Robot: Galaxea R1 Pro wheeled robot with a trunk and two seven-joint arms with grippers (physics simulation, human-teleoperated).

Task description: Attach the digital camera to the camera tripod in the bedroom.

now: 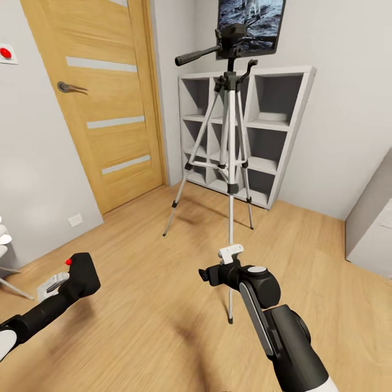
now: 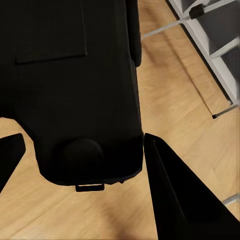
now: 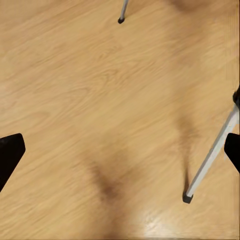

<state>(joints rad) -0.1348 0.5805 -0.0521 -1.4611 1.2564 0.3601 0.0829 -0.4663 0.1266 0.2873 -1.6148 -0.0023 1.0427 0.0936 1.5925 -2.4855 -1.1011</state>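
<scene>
The digital camera, a black box with a red button, sits low at the left of the head view, and my left gripper is shut on it. In the left wrist view the camera body lies between the two black fingers. The camera tripod stands ahead in the bedroom in front of the shelf, its black head and pan handle at the top. My right gripper hovers open over the floor beside the tripod's near leg, with nothing between its fingers.
A white cube shelf stands against the back wall behind the tripod, under a framed picture. A wooden door is shut at the left. A grey cabinet is at the right edge, and a white furniture leg at the far left.
</scene>
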